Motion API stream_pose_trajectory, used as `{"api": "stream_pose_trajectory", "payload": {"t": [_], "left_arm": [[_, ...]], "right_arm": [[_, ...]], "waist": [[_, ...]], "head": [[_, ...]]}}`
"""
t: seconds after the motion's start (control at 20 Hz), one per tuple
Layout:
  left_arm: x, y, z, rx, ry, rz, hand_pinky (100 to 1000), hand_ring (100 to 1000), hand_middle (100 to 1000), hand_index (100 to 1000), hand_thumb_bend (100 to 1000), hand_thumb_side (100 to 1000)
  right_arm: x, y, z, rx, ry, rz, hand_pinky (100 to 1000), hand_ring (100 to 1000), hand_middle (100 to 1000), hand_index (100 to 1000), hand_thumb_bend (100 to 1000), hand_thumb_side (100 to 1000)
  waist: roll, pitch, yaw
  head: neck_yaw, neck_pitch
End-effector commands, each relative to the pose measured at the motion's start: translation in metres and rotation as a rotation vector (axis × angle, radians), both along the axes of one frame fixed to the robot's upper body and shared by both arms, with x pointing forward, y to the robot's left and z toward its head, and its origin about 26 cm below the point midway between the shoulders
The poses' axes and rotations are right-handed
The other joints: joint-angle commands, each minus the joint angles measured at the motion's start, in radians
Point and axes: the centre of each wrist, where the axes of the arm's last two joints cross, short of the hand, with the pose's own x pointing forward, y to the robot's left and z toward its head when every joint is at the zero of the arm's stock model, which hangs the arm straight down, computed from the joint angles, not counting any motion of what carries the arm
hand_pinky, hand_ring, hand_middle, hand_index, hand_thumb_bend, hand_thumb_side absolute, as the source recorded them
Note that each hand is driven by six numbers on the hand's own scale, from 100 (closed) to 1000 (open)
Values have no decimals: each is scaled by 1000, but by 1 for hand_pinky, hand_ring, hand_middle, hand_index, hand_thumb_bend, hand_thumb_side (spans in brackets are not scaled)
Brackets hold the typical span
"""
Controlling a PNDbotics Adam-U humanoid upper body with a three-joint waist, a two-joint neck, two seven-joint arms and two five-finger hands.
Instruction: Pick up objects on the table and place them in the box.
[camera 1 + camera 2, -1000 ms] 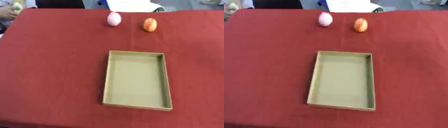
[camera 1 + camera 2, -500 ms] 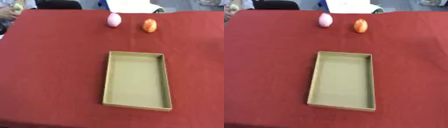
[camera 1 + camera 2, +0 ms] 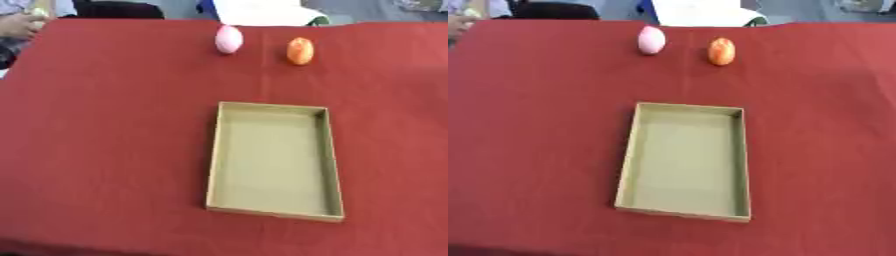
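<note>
Neither hand of the robot shows in either eye view, so whether their fingers are spread, pressed together or pinching anything cannot be told. What we do have is the box (image 3: 273, 162), a shallow tan cardboard tray lying open and empty on the red surface (image 3: 105, 150), its long axis running away from the robot toward the far edge.

Beyond the box's far short wall, and well apart from it, stand two round things. The pink object (image 3: 228, 38) sits beyond the box's far left corner; the orange object (image 3: 300, 50) sits beyond the far wall's right half, a touch nearer the box than the pink one. They stand near each other but not touching, each about as wide as it is tall.

That side-by-side split is what the coming reach turns on: judging by the layout, the pink one falls more to the left arm's side and the orange one to the right arm's, and either arm must stretch past the whole length of the box to get there. Nothing is in the box yet, so the task looks to be at its very start.
</note>
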Motion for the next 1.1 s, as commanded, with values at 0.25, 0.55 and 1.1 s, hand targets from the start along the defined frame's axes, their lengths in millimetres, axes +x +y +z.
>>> {"api": "stream_pose_trajectory", "payload": {"t": [0.25,0.55,1.1], "left_arm": [[-2,-2,10,22,-28,-16,810,753,655,794,258,502],[-2,-3,9,22,-26,-25,810,753,656,794,259,500],[-2,-4,9,25,-22,-39,810,753,656,794,258,500]], "right_arm": [[11,4,14,-14,33,24,805,849,746,891,228,978],[27,19,16,-3,46,92,800,857,748,891,231,978],[55,47,22,8,73,205,797,862,749,891,241,972]], "waist": [[-4,-25,9],[-5,-30,19],[-8,-36,36]], "head": [[-15,5],[-30,7],[-53,9]]}}
